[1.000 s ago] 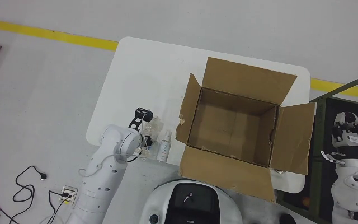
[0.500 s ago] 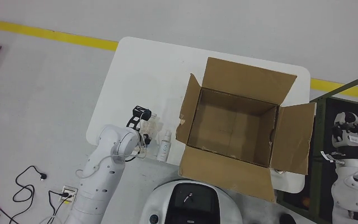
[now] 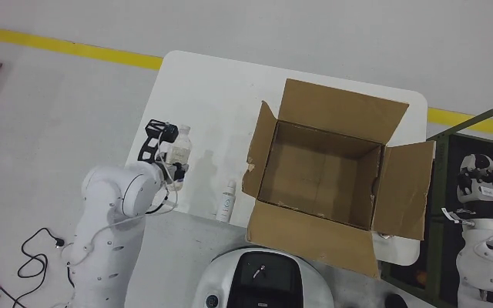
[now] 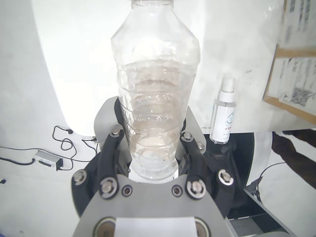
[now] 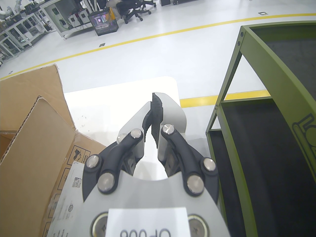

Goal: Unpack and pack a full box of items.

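Left gripper clamps the base of a clear plastic bottle, which has a ribbed lower body and a smooth shoulder. In the top view the bottle is left of centre, over the table, well apart from the open cardboard box. A spray bottle (white top) sits near the box's lower-left corner. Right gripper: pads pressed together, nothing held.
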